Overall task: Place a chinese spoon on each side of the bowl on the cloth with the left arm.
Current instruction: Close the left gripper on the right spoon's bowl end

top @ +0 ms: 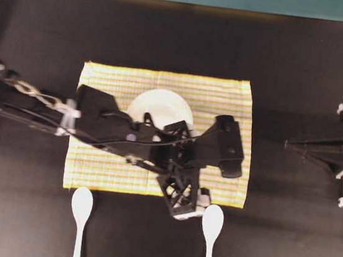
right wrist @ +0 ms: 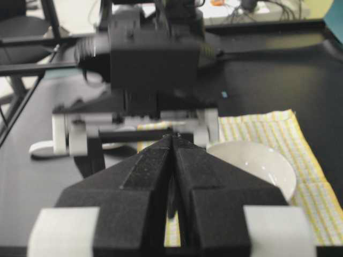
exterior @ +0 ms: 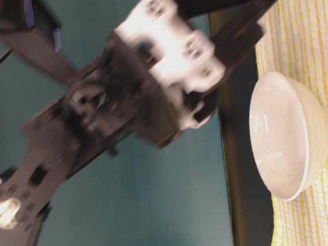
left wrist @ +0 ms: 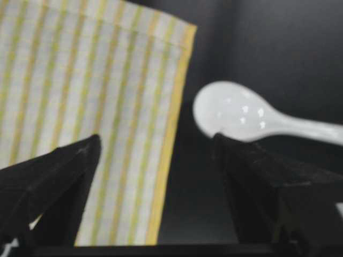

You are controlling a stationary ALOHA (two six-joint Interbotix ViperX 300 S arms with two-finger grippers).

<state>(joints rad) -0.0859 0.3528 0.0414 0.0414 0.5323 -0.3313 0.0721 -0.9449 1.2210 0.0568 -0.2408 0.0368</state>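
L jaws open above spoon (left wrist: 241, 115), beside cloth (left wrist: 80, 107).

The left arm (top: 106, 123) is black and jointed, with thin cables along it and a white band near its middle. Its end effector (top: 187, 211) has a lattice-patterned black frame and white finger mounts with dark screws. The right end effector (right wrist: 172, 140) shows black wedge fingers with white blocks.

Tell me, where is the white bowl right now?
In the overhead view the bowl sits on the striped cloth, near its far middle, with the left arm stretched partly over it.
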